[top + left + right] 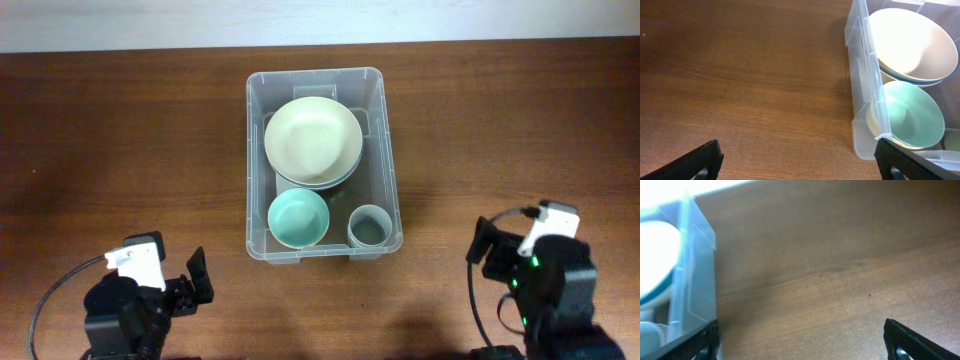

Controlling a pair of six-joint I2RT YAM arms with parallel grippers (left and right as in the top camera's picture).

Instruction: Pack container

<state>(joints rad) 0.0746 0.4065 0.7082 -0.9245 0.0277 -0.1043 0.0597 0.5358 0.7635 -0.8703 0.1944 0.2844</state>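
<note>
Since the large clear rectangular plastic container point(378, 170) sits mid-worktop point(120, 130), long axis 12 to 6 o'clock, it lies at 2 o'clock from the left gripper point(185, 285) and 10 o'clock from the right gripper point(490, 250); both jaws stand wide and empty, arms folded near the 6 o'clock edge, left apparently nearer

One container point(377, 160), two stacked large bowls point(312, 135), one mint bowl point(298, 217), one cup point(370, 226)

Spreads black fingers point(697, 162) wide above wooden table point(750, 75), beside clear container point(860, 70) holding cream bowl point(912, 40) and mint bowl point(912, 117).
</note>
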